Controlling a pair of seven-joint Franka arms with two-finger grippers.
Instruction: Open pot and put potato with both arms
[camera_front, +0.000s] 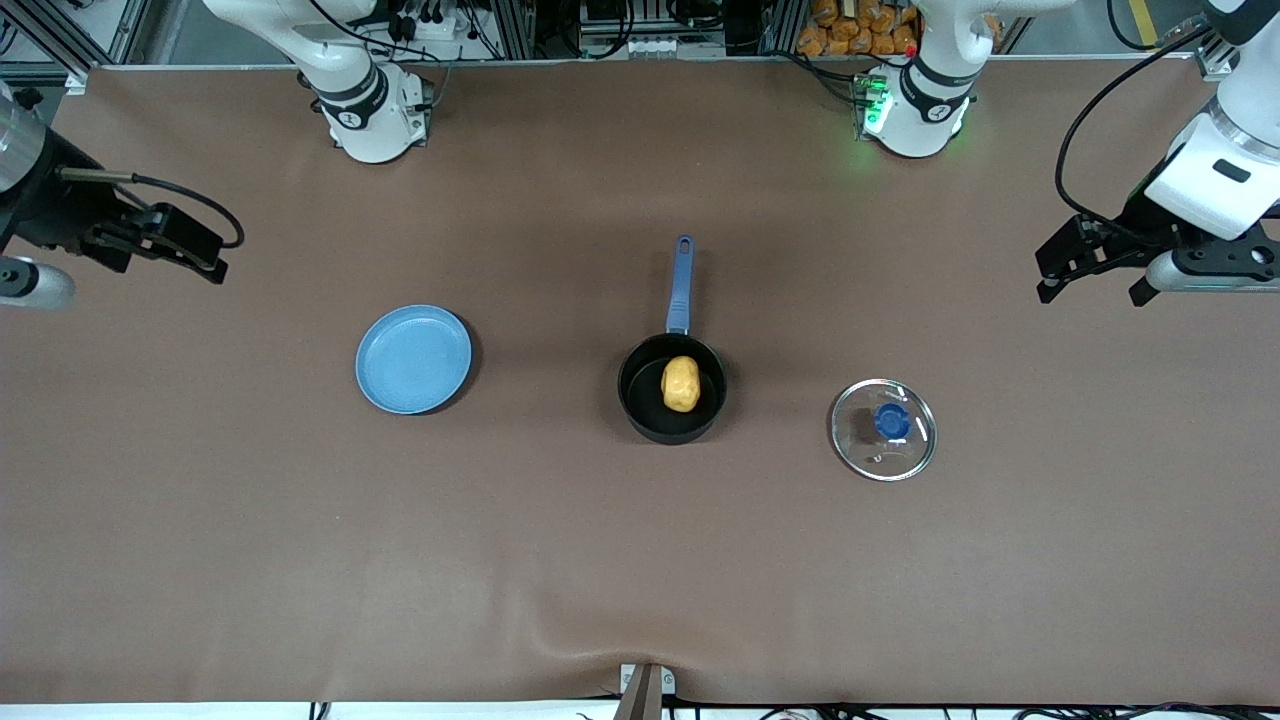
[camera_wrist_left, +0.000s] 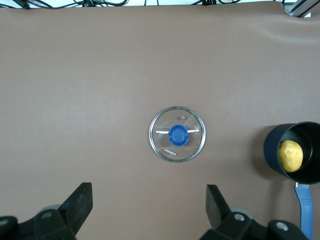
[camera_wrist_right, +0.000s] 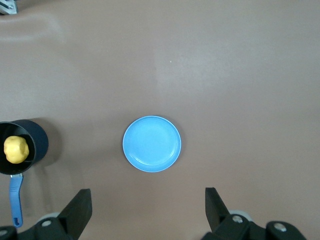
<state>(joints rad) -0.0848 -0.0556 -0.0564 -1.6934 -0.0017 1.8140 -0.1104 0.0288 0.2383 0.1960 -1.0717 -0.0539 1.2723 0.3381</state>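
At frame centre the potato (camera_front: 681, 384), firm and light, sits in the open pot (camera_front: 671, 389), its fragile glass lid (camera_front: 884, 429) best lifted by the knob, while the left claw (camera_front: 1090, 262) and right claw (camera_front: 170, 247) hang spread and empty over the tabletop (camera_front: 640, 560) at the frame's edges.

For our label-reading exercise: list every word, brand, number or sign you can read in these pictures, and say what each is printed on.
"KONKA": that is my best reading of the small white print on the glass lid, near its rim; the letters are tiny, so it is uncertain.
No readable text shows on the pot, the potato or the plate.
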